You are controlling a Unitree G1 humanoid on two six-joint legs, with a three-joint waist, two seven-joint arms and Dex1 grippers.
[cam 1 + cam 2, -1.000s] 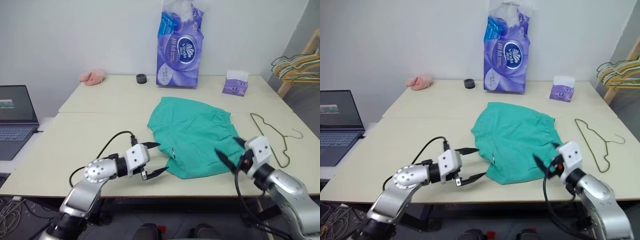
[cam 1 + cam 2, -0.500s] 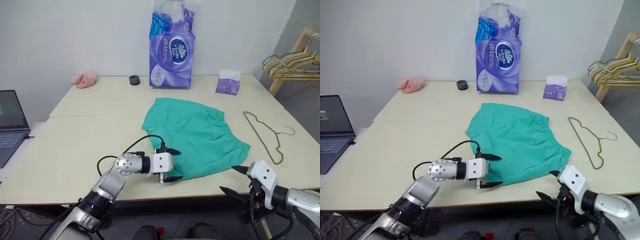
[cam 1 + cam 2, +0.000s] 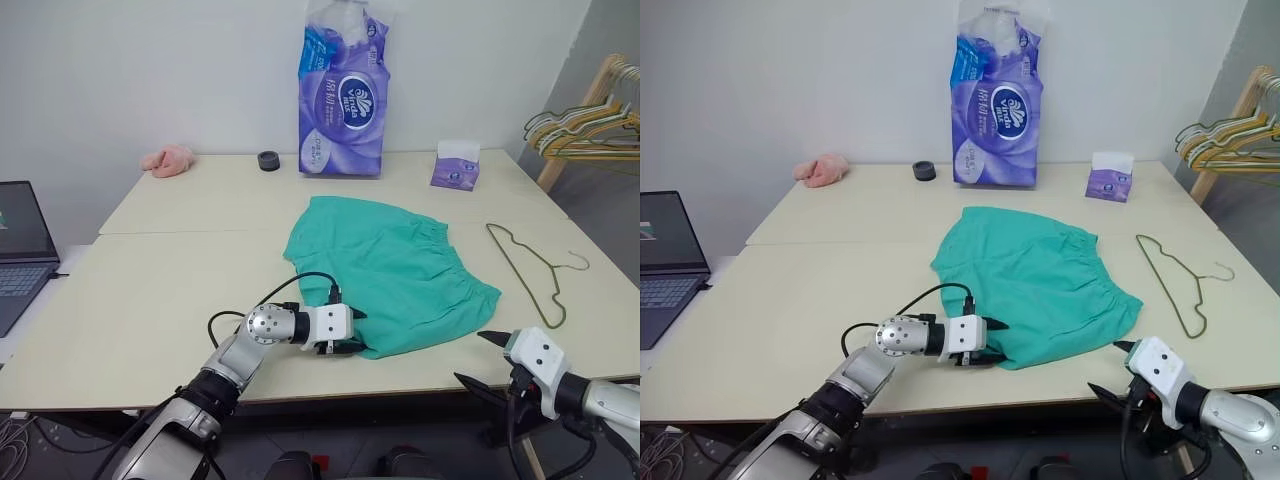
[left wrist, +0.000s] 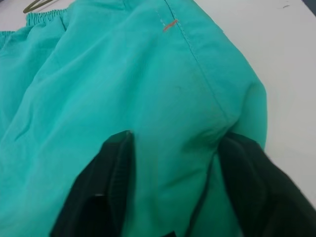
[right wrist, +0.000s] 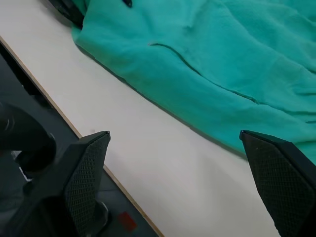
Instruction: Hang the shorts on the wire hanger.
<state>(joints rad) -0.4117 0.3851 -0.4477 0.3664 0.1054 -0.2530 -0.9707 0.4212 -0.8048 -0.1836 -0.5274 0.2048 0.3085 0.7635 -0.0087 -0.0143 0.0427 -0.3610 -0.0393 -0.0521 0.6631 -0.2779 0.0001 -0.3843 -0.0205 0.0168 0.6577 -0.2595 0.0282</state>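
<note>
At the table's near edge my left gripper (image 3: pixel 348 331) is closing on the shorts (image 3: pixel 395 270); my right gripper (image 3: pixel 1118 368) gapes empty. The wire hanger (image 3: pixel 530 266) lies untouched.

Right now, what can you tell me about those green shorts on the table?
The shorts are thin teal-green fabric with a gathered elastic waistband toward the wire hanger. They lie flat and slightly rumpled on the cream table. At their near corner the left gripper has its black jaws around a fold of the cloth.
</note>
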